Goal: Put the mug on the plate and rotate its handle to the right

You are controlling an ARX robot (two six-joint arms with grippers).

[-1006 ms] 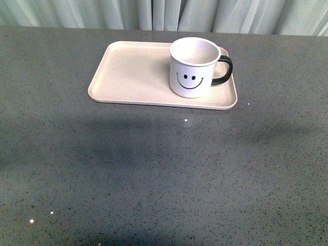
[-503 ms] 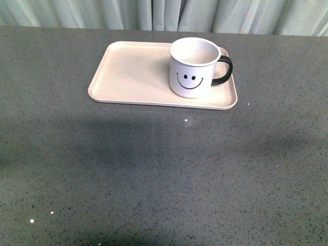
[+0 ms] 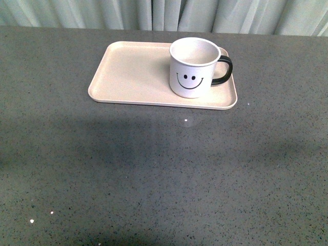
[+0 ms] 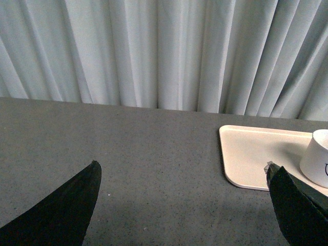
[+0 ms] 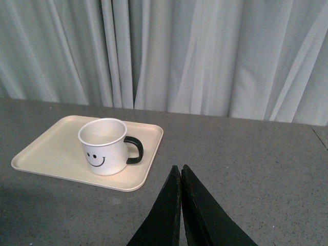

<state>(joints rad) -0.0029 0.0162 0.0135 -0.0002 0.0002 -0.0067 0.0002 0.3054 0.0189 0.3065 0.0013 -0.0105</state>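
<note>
The mug (image 3: 195, 66) stands upright on the right end of the plate (image 3: 128, 77), smiley toward the robot, its handle (image 3: 224, 70) pointing right; by these views the task looks complete. The plate's long axis runs left to right on the grey surface (image 3: 164, 174). The right pincer (image 5: 181, 177), tips pressed together and empty, sits nearer the mug. The left pincer (image 4: 184, 200) is spread wide, holding nothing, with the mug off to its right.

Soft, even light; all views sharp. Broad dim shadows lie across the speckled grey stone tabletop (image 3: 164, 169). Small glints dot it.
</note>
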